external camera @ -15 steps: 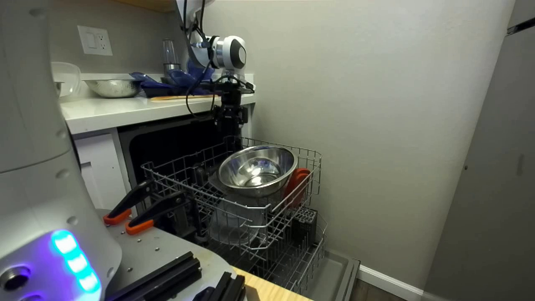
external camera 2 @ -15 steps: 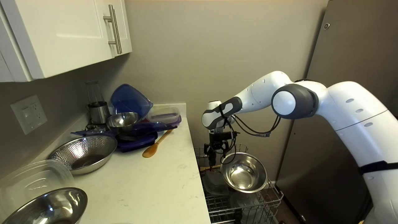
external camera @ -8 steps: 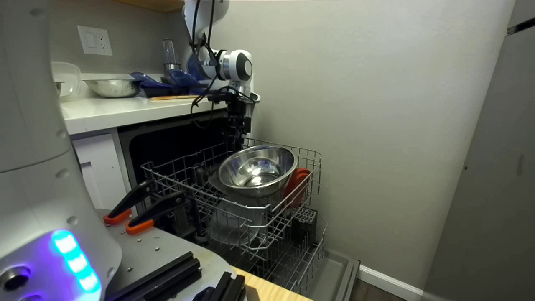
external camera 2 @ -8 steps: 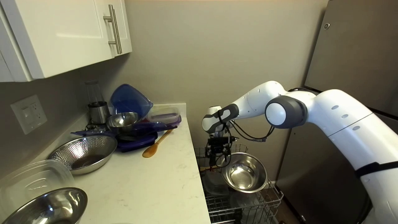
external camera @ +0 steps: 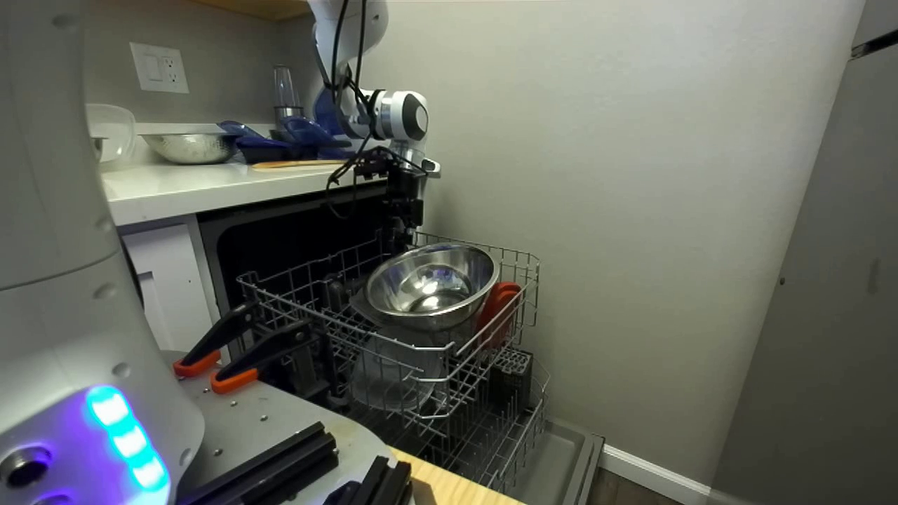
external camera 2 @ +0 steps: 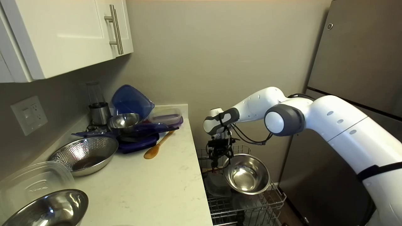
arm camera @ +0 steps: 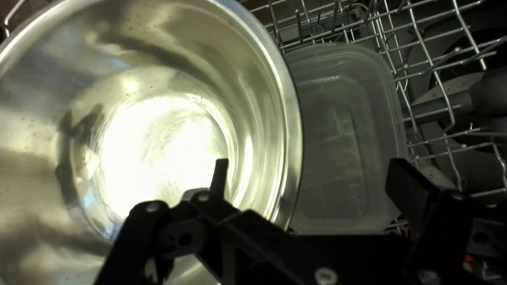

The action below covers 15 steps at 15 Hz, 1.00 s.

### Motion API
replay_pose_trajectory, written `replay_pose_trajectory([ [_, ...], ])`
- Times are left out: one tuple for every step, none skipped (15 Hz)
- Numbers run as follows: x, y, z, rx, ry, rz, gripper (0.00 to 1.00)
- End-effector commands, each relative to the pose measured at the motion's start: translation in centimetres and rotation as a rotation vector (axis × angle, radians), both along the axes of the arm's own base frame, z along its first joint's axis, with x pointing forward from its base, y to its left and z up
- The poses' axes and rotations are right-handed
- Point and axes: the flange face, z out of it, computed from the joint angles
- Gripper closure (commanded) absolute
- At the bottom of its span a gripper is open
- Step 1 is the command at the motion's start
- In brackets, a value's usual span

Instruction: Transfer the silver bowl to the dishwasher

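Note:
The silver bowl (external camera: 431,280) sits tilted in the upper wire rack (external camera: 449,347) of the dishwasher (external camera: 558,466), whose door is down. The bowl also shows in an exterior view (external camera 2: 246,174) and fills the left of the wrist view (arm camera: 35,99). My gripper (arm camera: 309,161) is open. In the wrist view one finger (arm camera: 220,174) appears over the bowl's inside and the other (arm camera: 410,190) appears over the far edge of a clear container, with the bowl's rim between them. I cannot tell whether a finger touches. In an exterior view the gripper (external camera 2: 214,165) is beside the bowl's rim.
A clear plastic container (arm camera: 340,158) lies in the rack beside the bowl. A red-orange item (external camera: 498,308) stands behind it. The counter (external camera 2: 150,188) beside the rack holds a colander (external camera 2: 86,153), another silver bowl (external camera 2: 50,208), blue items (external camera 2: 132,100) and a wooden spoon (external camera 2: 154,151).
The arm has come lower and the wrist has shifted slightly right in an exterior view. The silver bowl has stayed in place in the rack.

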Motion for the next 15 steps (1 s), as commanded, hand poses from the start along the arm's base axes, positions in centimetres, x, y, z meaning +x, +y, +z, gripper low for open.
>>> replay_pose_trajectory([
  [0.4, -1.0, -2.0, -0.042, 0.021, -0.095, 0.0],
  [0.5, -1.4, -2.5, -0.054, 0.022, -0.113, 0.0],
  [0.6, -1.7, -2.9, -0.061, 0.024, -0.125, 0.0],
  [0.7, -2.0, -3.2, -0.071, 0.026, -0.137, 0.0],
  [0.9, -2.4, -3.5, -0.085, 0.025, -0.147, 0.18],
  [1.0, -2.7, -3.6, -0.094, 0.025, -0.157, 0.26],
  [1.2, -3.0, -3.6, -0.109, 0.024, -0.167, 0.33],
  [1.4, -3.2, -3.3, -0.124, 0.023, -0.175, 0.4],
  [1.7, -3.4, -3.0, -0.139, 0.024, -0.182, 0.46],
  [1.9, -3.6, -2.4, -0.166, 0.022, -0.19, 0.53],
  [2.1, -3.8, -1.6, -0.19, 0.022, -0.196, 0.59],
  [2.4, -4.0, -0.7, -0.22, 0.023, -0.202, 0.65],
  [2.5, -4.0, 0.4, -0.245, 0.028, -0.203, 0.73],
  [2.7, -4.0, 1.4, -0.277, 0.032, -0.202, 0.78],
  [2.8, -3.9, 2.2, -0.304, 0.036, -0.198, 0.85],
])
